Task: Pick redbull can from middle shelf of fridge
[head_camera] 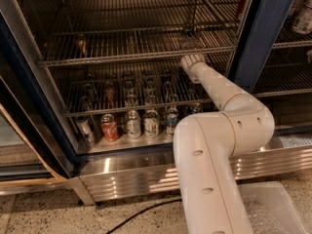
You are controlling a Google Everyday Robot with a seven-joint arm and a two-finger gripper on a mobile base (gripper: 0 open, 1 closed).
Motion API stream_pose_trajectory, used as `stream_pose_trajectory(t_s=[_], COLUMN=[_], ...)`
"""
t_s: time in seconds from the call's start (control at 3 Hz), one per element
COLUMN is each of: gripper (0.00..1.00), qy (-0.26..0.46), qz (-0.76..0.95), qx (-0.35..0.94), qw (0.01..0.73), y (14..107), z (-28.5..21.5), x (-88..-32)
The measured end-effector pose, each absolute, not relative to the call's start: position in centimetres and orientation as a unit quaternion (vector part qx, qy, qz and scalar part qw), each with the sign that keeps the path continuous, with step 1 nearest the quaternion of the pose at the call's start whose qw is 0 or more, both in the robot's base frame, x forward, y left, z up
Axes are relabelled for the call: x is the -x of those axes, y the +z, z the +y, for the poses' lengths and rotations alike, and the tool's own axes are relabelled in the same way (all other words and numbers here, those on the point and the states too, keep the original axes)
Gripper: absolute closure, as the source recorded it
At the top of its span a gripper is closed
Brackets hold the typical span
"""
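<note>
The fridge (253, 38) stands open with its dark navy frame. The middle shelf (136, 52) is a wire rack across its width. One small slim can (80, 45) stands on the left part of this shelf; it is dim, and it looks like the redbull can. My white arm reaches up from the lower right into the fridge. My gripper (188, 34) is over the right part of the middle shelf, past the white wrist (193, 61), far right of that can. It is dark against the rack.
The shelf below is empty. The fridge floor holds a row of cans, among them a red cola can (109, 127). The ribbed steel base panel (126, 177) runs below. A clear plastic bin (273, 211) and a black cable (141, 213) lie on the floor.
</note>
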State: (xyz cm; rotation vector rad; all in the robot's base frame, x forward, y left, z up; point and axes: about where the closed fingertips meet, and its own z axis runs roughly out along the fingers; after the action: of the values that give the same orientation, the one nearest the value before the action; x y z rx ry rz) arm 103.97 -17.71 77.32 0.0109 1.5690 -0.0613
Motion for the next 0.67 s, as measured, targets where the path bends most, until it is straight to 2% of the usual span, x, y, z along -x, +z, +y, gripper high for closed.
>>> stream_pose_trajectory(t_s=[0.33,0.67], gripper=[0.88,1.0], qy=[-0.028,-0.027], qz=[0.706,0.706], qx=[-0.005,-0.005], qw=[0.707,0.707], y=[77.32,77.32], z=[-17.71,-17.69], x=[-103.97,-103.96])
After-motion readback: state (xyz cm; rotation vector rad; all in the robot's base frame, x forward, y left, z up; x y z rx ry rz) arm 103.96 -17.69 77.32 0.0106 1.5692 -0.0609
